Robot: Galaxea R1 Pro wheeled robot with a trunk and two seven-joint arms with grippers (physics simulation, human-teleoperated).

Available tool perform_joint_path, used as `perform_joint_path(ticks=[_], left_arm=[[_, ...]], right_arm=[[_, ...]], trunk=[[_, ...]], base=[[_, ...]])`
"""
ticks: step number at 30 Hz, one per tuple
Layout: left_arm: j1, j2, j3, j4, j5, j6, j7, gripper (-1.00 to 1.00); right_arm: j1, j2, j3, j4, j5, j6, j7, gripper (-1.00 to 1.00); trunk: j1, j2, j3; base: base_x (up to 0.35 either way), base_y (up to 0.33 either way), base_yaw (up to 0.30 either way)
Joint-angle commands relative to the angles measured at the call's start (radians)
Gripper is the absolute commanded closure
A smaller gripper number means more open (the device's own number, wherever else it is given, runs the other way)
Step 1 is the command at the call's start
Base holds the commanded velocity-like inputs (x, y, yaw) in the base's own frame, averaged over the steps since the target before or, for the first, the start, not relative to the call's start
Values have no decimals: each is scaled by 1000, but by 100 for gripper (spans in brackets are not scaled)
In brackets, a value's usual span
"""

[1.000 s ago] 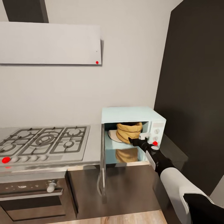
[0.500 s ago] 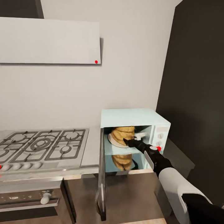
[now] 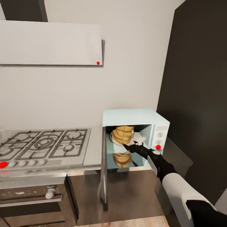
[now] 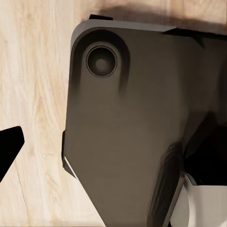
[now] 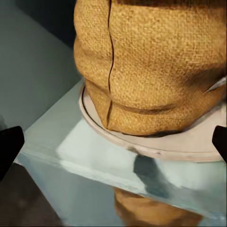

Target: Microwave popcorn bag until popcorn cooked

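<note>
The pale mint-blue microwave [image 3: 156, 120] stands on the light grey countertop [image 3: 95, 148] with its dark glass door [image 3: 103, 176] swung wide open to the left. Inside, the tan wrinkly popcorn bag [image 3: 123, 135] stands upright on the round white turntable plate [image 5: 189, 146]. My right gripper [image 3: 132, 143] reaches into the opening, right in front of the bag's base. It is open: in the right wrist view its black fingertips [image 5: 9, 146] sit far apart, with the bag [image 5: 151, 66] just ahead and untouched. A left fingertip [image 4: 8, 151] shows over the wooden floor.
A steel gas hob [image 3: 47, 145] with grey grates lies left of the microwave, above a dark oven [image 3: 31, 201]. A white range hood [image 3: 50, 42] hangs overhead. A dark tall panel [image 3: 198, 94] stands to the right. The robot's dark base [image 4: 132, 132] sits below the left wrist.
The head view swayed slightly. My right gripper has moved left and deeper into the microwave's opening, and the bag now stands further left on the plate.
</note>
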Motion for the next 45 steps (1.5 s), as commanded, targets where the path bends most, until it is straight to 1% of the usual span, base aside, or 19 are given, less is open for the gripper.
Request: perform_joint_path(ticks=[1,4,9,10,11,13,15,16,17,20,24,28,31,33,35,36,40,43,45], left_arm=[[0,-1,1,0,9,-1,0,-100],[0,-2,1,0,9,-1,1,-100],[0,-2,1,0,9,-1,2,-100],[0,-2,1,0,9,-1,2,-100],[0,-2,1,0,9,-1,2,-100],[0,-2,1,0,9,-1,2,-100],[0,-2,1,0,9,-1,2,-100],[0,-2,1,0,9,-1,2,-100],[0,-2,1,0,9,-1,2,-100],[0,-2,1,0,9,-1,2,-100],[0,-2,1,0,9,-1,2,-100],[0,-2,1,0,9,-1,1,-100],[0,-2,1,0,9,-1,1,-100],[0,-1,1,0,9,-1,1,-100],[0,-1,1,0,9,-1,1,-100],[0,-1,1,0,9,-1,1,-100],[0,0,1,0,10,-1,1,-100],[0,1,1,0,10,-1,1,-100],[0,1,1,0,10,-1,1,-100]], right_arm=[[0,0,-3,-3,3,4,-10,-100],[0,0,-3,-4,3,7,-57,-100],[0,3,-1,-5,3,9,-179,-100],[0,4,0,-5,4,9,-225,-100],[0,5,1,-5,4,8,-252,-100],[0,9,1,-5,4,7,-346,-100],[0,11,1,-6,5,4,-423,-100],[0,13,0,-10,5,3,-455,-100],[0,14,0,-13,5,3,-473,-100],[0,14,-1,-16,5,2,-489,-100],[0,14,-2,-17,5,2,-493,-100],[0,5,-4,-17,3,6,-491,-100],[0,0,-6,-16,-7,14,-485,-100],[0,-15,-6,-10,-12,16,-482,-100],[0,-39,-6,10,-14,28,-480,-100],[0,-43,-5,26,-15,31,-480,-100],[0,-51,-5,167,-10,28,-479,-100],[0,-52,-5,322,-8,21,-479,-100],[0,-60,-5,442,-7,19,-478,-100]], trunk=[[-1,-1,-1],[-1,-1,-1],[-1,-1,-1],[-1,-1,-1],[-1,-1,-1],[-1,-1,-1],[-1,-1,-1],[-1,-1,-1],[-1,-1,-1],[-1,-1,-1],[-1,-1,-1],[-1,-1,-1],[-1,-1,-1],[-1,-1,-1],[-1,-1,-1],[-1,-1,-1],[-1,-1,-1],[-1,-1,-1],[-1,-1,-1]], base=[[-342,0,0],[-344,0,0],[-345,0,0],[-345,0,0],[-345,0,0],[-345,0,0],[-345,0,0],[-345,0,0],[-345,0,0],[-345,0,0],[-346,0,0],[-338,0,0],[-262,0,0],[-274,0,0],[-317,0,0],[-330,0,0],[-336,0,0],[-338,0,0],[-339,0,0]])
